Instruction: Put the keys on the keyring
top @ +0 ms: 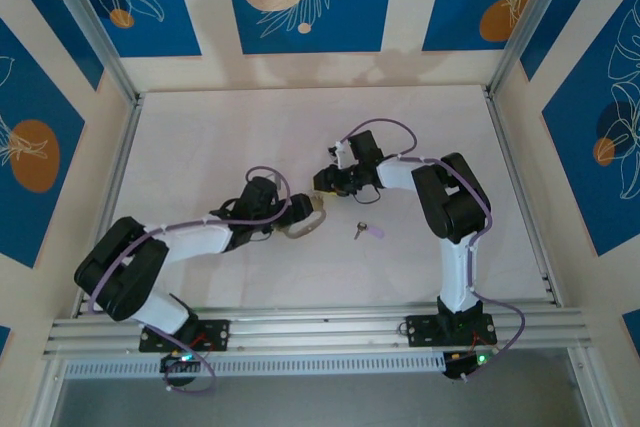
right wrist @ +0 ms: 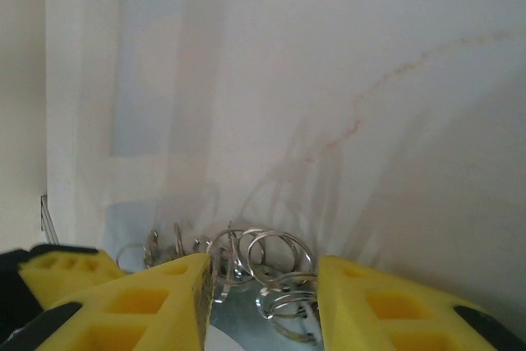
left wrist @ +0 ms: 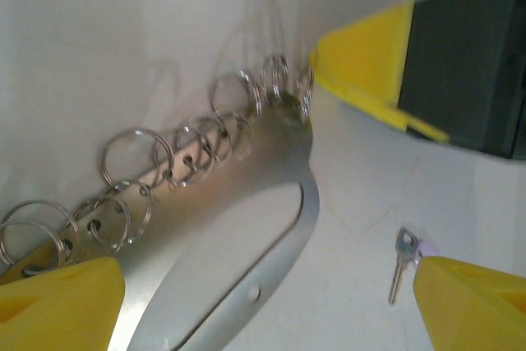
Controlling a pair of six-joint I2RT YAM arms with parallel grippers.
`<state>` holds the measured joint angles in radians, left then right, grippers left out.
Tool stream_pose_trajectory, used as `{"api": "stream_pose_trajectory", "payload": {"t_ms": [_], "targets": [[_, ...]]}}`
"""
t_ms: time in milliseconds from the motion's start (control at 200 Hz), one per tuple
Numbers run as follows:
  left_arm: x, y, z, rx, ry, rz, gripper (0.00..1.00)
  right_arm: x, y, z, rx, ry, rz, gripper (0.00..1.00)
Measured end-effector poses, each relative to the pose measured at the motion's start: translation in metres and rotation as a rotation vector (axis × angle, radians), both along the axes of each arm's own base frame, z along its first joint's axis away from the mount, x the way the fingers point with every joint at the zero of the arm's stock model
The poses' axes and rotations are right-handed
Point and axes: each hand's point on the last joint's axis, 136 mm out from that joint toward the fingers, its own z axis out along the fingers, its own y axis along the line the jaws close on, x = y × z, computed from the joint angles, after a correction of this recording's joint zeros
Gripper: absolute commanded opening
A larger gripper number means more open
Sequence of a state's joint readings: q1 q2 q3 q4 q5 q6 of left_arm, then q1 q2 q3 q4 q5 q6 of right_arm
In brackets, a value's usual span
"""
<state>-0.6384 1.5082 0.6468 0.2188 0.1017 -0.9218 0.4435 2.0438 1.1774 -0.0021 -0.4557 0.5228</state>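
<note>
1. The left jaws are released and spread wide. One yellow finger (left wrist: 57,302) touches the end of the keyring (left wrist: 246,203), and the other stands apart from it.
2. The keyring is near the middle of the worktop (top: 200,147), its fringe of small split rings toward the right jaws.
3. The right jaws straddle those split rings. Whether their fingers (right wrist: 386,302) pinch them, I cannot tell.
4. The lilac-headed key (top: 366,231) lies on the worktop near the keyring.
</note>
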Motion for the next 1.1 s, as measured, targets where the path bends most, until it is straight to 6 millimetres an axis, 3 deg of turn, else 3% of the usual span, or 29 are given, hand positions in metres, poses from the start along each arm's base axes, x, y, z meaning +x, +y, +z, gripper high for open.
{"api": "stream_pose_trajectory", "payload": {"t_ms": [235, 400, 615, 950, 1095], "targets": [[0.026, 0.005, -0.002, 0.029, -0.023, 0.000, 0.91, -0.023, -0.009, 0.003, 0.004, 0.025, -0.003, 0.39], [0.046, 0.003, 0.002, 0.042, -0.045, -0.015, 0.91, -0.032, -0.016, 0.017, 0.003, 0.000, -0.019, 0.42], [0.066, -0.004, 0.030, 0.030, -0.110, -0.053, 0.91, -0.029, -0.028, 0.039, -0.023, -0.080, -0.045, 0.43], [0.059, -0.006, 0.070, -0.021, -0.170, -0.095, 0.92, -0.028, -0.045, 0.034, -0.080, -0.151, 0.008, 0.43], [0.056, -0.007, 0.087, -0.046, -0.203, -0.102, 0.91, -0.031, -0.043, 0.021, -0.073, -0.128, 0.041, 0.43]]}}
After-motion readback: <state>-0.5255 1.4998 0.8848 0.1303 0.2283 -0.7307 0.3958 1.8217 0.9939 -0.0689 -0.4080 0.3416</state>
